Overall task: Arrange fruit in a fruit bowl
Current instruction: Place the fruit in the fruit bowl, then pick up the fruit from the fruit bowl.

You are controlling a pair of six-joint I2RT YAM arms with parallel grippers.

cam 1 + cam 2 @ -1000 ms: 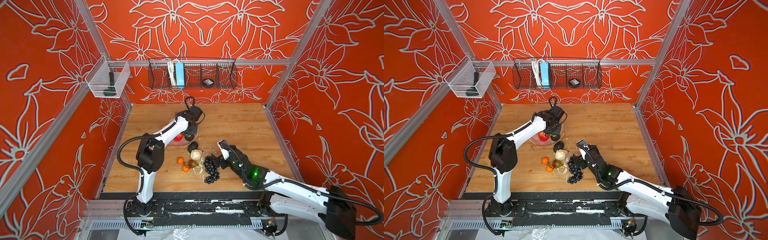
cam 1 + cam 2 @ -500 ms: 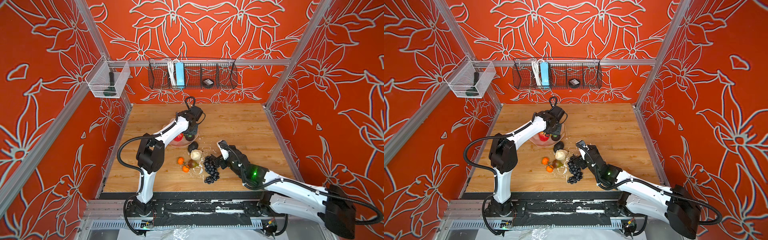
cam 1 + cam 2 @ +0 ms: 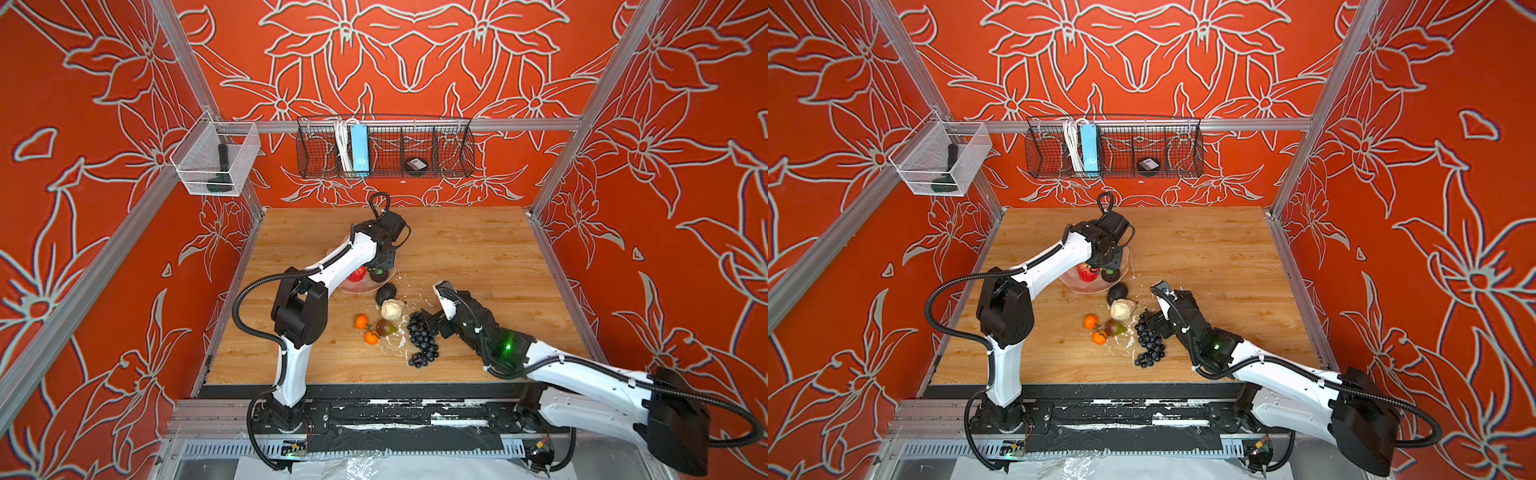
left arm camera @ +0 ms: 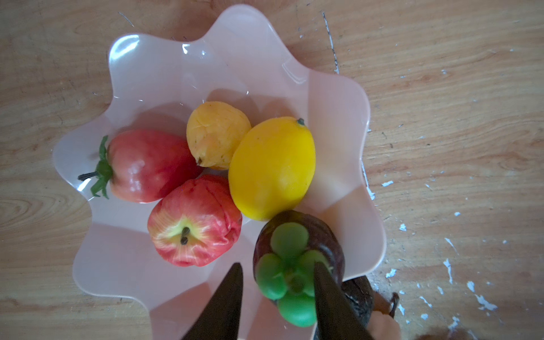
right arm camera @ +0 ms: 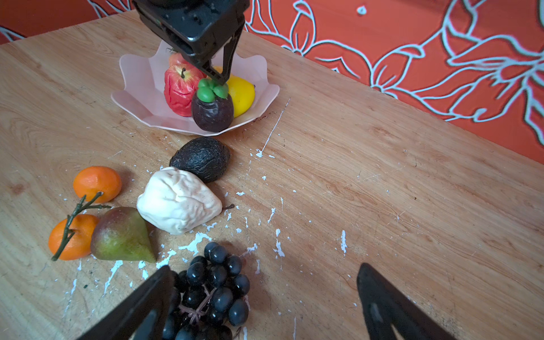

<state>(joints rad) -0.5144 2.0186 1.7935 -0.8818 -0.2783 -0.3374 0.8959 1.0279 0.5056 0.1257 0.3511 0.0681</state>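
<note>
Left gripper over the fruit bowl, fingers parted either side of the green cap of a dark purple fruit seated just inside the bowl's rim. A straight lift should avoid tipping it out. The bowl also holds a lemon, an apple, a strawberry and a yellow-orange fruit. Right gripper, fingers spread wide, hovers at the grape bunch, outside the bowl on the bench.

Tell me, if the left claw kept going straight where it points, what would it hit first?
Probably the dark purple fruit with a green cap, in the pink bowl directly under the left gripper; its tips flank that cap, though depth is unclear.
</note>
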